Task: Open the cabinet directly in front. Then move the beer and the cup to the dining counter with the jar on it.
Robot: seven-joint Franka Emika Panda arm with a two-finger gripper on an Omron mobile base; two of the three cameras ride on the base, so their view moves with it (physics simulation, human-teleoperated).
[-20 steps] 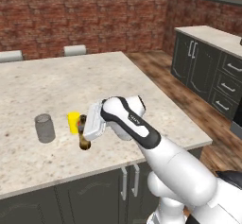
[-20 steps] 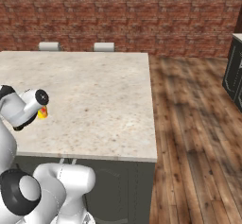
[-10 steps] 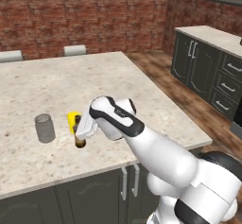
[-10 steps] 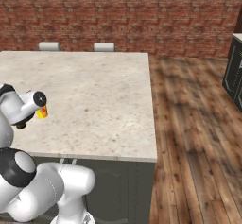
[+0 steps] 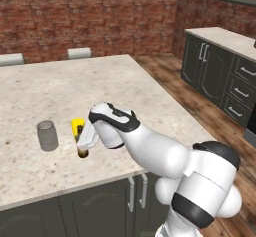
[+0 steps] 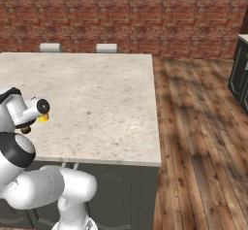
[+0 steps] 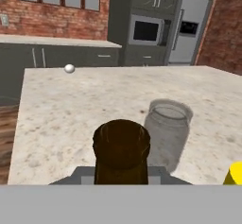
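Observation:
My gripper (image 5: 85, 141) is shut on the beer (image 5: 82, 152), a small brown bottle held upright with its base at the top of the dining counter (image 5: 150, 96). I cannot tell whether the base touches the stone. The yellow cup (image 5: 77, 127) stands just behind the bottle. The grey jar (image 5: 47, 135) stands a little to the left of both. In the hand view the beer (image 7: 122, 150) rises in front, with the jar (image 7: 166, 126) behind it and the cup (image 7: 234, 175) at the right edge. From the right, the gripper (image 6: 26, 123) hangs beside the cup (image 6: 44, 118).
Two pale chair backs (image 5: 80, 53) line the counter's far side. The near counter edge (image 5: 100, 181) runs just in front of the bottle. Low dark cabinets (image 5: 220, 76) stand across the wooden floor to the right. A small white ball (image 7: 69, 68) lies on the far part of the counter.
The arm has swung left and down with the beer, bringing it closer to the cup and the jar. The cup and jar have stayed in place.

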